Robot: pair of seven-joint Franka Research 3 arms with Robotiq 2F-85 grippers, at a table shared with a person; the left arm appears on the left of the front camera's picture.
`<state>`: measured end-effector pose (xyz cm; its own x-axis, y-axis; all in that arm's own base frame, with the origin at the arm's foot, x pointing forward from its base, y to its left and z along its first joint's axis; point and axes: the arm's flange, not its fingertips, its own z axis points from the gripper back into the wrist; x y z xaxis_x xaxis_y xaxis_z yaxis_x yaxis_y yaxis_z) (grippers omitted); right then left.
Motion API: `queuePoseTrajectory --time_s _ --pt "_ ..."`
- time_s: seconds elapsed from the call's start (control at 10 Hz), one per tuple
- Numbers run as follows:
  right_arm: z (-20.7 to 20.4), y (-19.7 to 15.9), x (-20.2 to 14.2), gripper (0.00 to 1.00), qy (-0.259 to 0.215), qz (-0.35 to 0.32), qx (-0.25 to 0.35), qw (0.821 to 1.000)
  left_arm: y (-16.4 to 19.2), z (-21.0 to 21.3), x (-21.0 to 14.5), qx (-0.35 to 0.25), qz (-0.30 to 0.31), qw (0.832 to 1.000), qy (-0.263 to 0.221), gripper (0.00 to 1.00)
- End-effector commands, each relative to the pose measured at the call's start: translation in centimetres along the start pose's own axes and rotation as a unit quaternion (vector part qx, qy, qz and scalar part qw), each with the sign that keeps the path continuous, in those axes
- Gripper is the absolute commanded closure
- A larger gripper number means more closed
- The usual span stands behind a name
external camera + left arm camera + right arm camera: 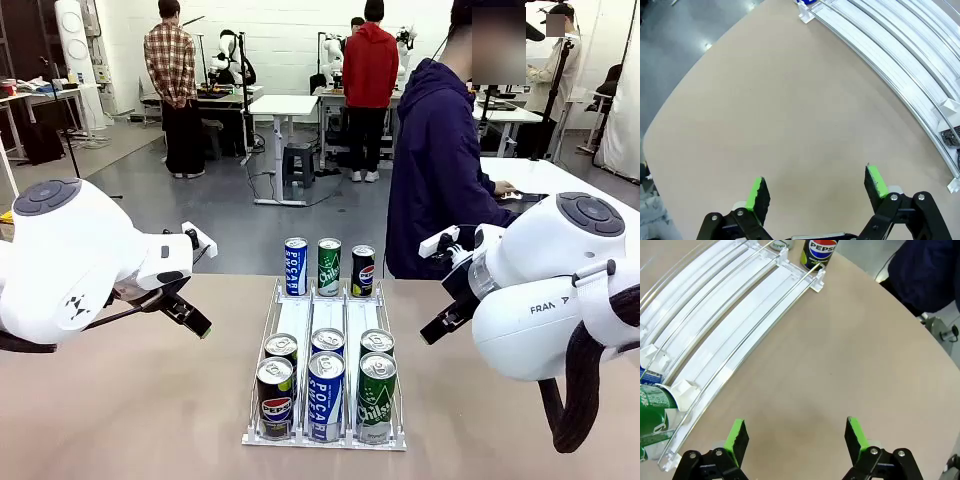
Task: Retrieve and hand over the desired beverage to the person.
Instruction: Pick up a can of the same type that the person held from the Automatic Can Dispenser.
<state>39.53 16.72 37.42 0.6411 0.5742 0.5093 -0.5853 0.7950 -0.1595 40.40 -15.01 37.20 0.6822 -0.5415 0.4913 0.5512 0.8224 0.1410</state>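
- White wire rack [297, 318] sits mid-table [120, 400], 3 lanes running from robot side to far side.
- Rack's far end: blue Pocari can [296, 266], green Chilsung can [329, 266] and black Pepsi can [363, 270], upright, one per lane.
- Rack's near end: front Pepsi [275, 398], front Pocari [326, 396] and front Chilsung [376, 396], L to R, w/ a 2nd row of cans [328, 342] touching behind them. Mid lanes bare.
- Person [435, 160] in navy jacket stands just beyond rack's far end, off to its R, body turned sideways.
- L gripper [816, 187] hovers over bare table L of rack, green pads spread wide, holding nothing.
- R gripper [796, 434] hovers over bare table R of rack, pads also wide apart, empty.
- All drinks sit in rack, well apart from both grippers; can't tell which one is wanted.
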Motion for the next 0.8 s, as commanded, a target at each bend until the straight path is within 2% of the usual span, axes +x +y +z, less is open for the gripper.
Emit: queuePoseTrajectory --time_s 0.0,0.7 --pt "0.00 0.00 0.00 0.00 0.000 0.000 0.000 1.000 0.00 0.00 0.00 0.000 0.000 1.000 0.000 0.00" --pt "0.00 0.00 0.00 0.00 0.000 0.000 0.000 1.000 0.00 0.00 0.00 0.000 0.000 1.000 0.000 0.00"
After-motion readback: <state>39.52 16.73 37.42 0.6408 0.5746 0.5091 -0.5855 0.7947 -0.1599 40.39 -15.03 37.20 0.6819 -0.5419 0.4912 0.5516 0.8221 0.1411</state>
